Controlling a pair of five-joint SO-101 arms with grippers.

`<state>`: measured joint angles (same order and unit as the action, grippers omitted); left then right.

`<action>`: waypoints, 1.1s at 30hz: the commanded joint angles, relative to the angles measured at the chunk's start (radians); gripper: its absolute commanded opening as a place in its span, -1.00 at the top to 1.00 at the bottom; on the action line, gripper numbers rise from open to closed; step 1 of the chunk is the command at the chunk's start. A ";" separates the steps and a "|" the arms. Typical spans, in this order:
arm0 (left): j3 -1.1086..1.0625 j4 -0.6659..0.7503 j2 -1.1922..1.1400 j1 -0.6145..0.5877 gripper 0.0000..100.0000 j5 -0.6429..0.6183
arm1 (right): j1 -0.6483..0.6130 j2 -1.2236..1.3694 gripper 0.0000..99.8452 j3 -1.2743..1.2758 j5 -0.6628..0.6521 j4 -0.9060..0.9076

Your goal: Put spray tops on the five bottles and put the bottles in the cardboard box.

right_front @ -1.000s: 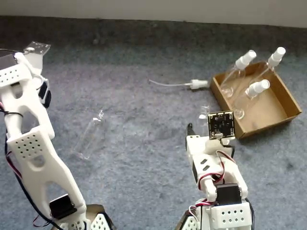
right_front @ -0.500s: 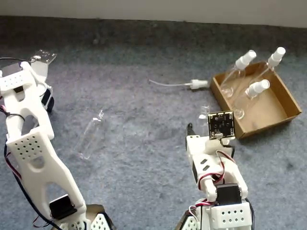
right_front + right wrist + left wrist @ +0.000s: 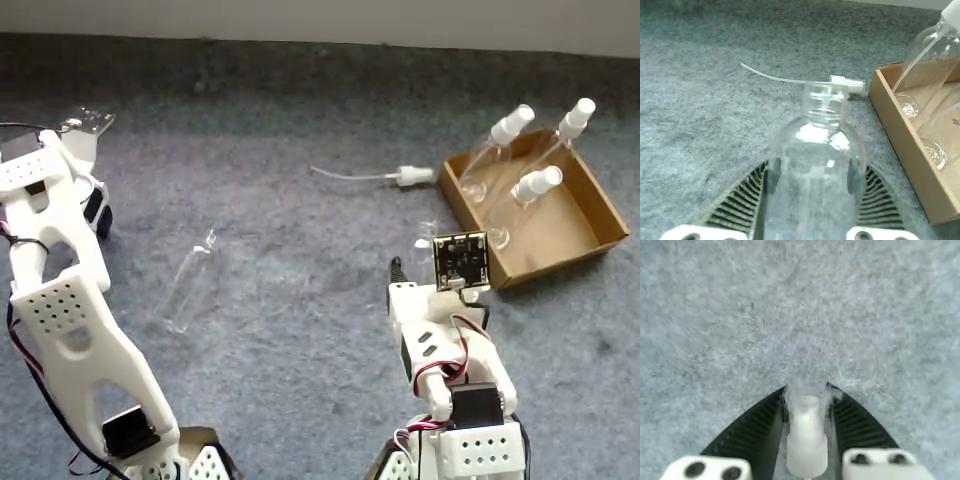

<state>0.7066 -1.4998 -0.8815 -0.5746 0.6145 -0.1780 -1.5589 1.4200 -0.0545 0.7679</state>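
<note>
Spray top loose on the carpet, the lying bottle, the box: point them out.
Spray top [image 3: 412,176], high view, on its white head.
Bottle [image 3: 188,282], high view, on its clear body.
Box [image 3: 560,258], high view, on its near wall.

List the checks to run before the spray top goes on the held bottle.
1. Grip: right gripper shut on bottle: ok.
2. Opening: neck bare, no top on it: ok.
3. Grip: left gripper shut on spray top: ok.
4. Alignment: spray top over neck: not ok; they are far apart in the high view.
5. Tube under spray top straight: cannot tell.
6. Room: box has bare floor: ok.
</note>
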 commanded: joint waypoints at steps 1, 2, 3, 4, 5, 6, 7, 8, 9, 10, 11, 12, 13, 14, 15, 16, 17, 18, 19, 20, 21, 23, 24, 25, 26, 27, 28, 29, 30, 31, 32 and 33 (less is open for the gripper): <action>0.001 -0.058 0.015 -0.008 0.78 0.011 | 0.005 -0.008 0.72 -0.013 -0.003 -0.027; 0.001 -0.058 0.015 -0.010 0.78 0.011 | 0.005 -0.008 0.72 -0.013 -0.003 -0.027; 0.001 -0.060 0.015 -0.012 0.78 0.011 | 0.005 -0.008 0.72 -0.013 -0.003 -0.027; 0.001 -0.060 0.015 -0.013 0.78 0.011 | 0.005 -0.008 0.72 -0.013 -0.003 -0.027; 0.001 -0.060 0.016 -0.015 0.78 0.011 | 0.005 -0.008 0.72 -0.013 -0.003 -0.027; 0.001 -0.060 0.016 -0.015 0.78 0.011 | 0.005 -0.008 0.72 -0.013 -0.003 -0.027; 0.001 -0.060 0.016 -0.015 0.78 0.011 | 0.005 -0.008 0.72 -0.013 -0.003 -0.027; 0.002 -0.060 0.016 -0.015 0.78 0.011 | 0.005 -0.008 0.72 -0.013 -0.003 -0.027; 0.005 -0.061 0.016 -0.015 0.78 0.011 | 0.005 -0.008 0.72 -0.013 -0.003 -0.027; 0.016 -0.061 0.016 -0.015 0.77 0.011 | 0.005 -0.008 0.72 -0.013 -0.003 -0.027; 0.024 -0.061 0.016 -0.015 0.77 0.011 | 0.005 -0.008 0.72 -0.013 -0.003 -0.027; 0.031 -0.061 0.016 -0.015 0.77 0.011 | 0.005 -0.008 0.72 -0.013 -0.003 -0.027; 0.042 -0.061 0.016 -0.015 0.77 0.011 | 0.005 -0.008 0.72 -0.013 -0.003 -0.027; 0.053 -0.061 0.016 -0.015 0.77 0.011 | 0.005 -0.008 0.72 -0.013 -0.003 -0.027; 0.065 -0.061 0.016 -0.016 0.77 0.011 | 0.005 -0.008 0.72 -0.013 -0.003 -0.027; 0.077 -0.063 0.016 -0.018 0.77 0.011 | 0.005 -0.008 0.72 -0.013 -0.003 -0.027; 0.090 -0.075 0.016 -0.024 0.77 0.011 | 0.005 -0.008 0.72 -0.013 -0.003 -0.027; 0.104 -0.098 0.016 -0.027 0.77 0.011 | 0.005 -0.008 0.72 -0.013 -0.003 -0.027; 0.120 -0.127 0.016 -0.028 0.77 0.011 | 0.005 -0.008 0.72 -0.013 -0.003 -0.027; 0.137 -0.166 0.016 -0.030 0.77 0.011 | 0.005 -0.008 0.72 -0.013 -0.003 -0.027; 0.157 -0.201 0.015 -0.030 0.77 0.011 | 0.005 -0.008 0.72 -0.013 -0.003 -0.027; 0.185 -0.236 0.012 -0.031 0.77 0.011 | 0.005 -0.008 0.72 -0.013 -0.003 -0.027; 0.193 -0.236 0.010 -0.031 0.77 0.011 | 0.005 -0.008 0.72 -0.013 -0.003 -0.027; 0.194 -0.236 0.010 -0.031 0.77 0.011 | 0.005 -0.008 0.72 -0.013 -0.003 -0.027; 0.194 -0.236 0.008 -0.030 0.77 0.011 | 0.005 -0.008 0.72 -0.013 -0.003 -0.027; 0.194 -0.236 0.008 -0.028 0.77 0.011 | 0.005 -0.008 0.72 -0.013 -0.003 -0.027; 0.194 -0.236 0.007 -0.027 0.77 0.011 | 0.005 -0.008 0.72 -0.013 -0.003 -0.027; 0.188 -0.236 0.005 -0.027 0.77 0.011 | 0.005 -0.008 0.72 -0.013 -0.003 -0.027; 0.180 -0.236 0.005 -0.025 0.77 0.011 | 0.005 -0.008 0.72 -0.013 -0.003 -0.027; 0.171 -0.236 0.005 -0.025 0.77 0.011 | 0.005 -0.008 0.72 -0.013 -0.003 -0.027; 0.165 -0.233 0.005 -0.025 0.77 0.011 | 0.005 -0.008 0.72 -0.013 -0.003 -0.027; 0.156 -0.218 0.005 -0.025 0.77 0.011 | 0.005 -0.008 0.72 -0.013 -0.003 -0.027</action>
<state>0.8523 -1.7269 -0.8861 -0.5961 0.6130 -0.1780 -1.5589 1.4200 -0.0545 0.7679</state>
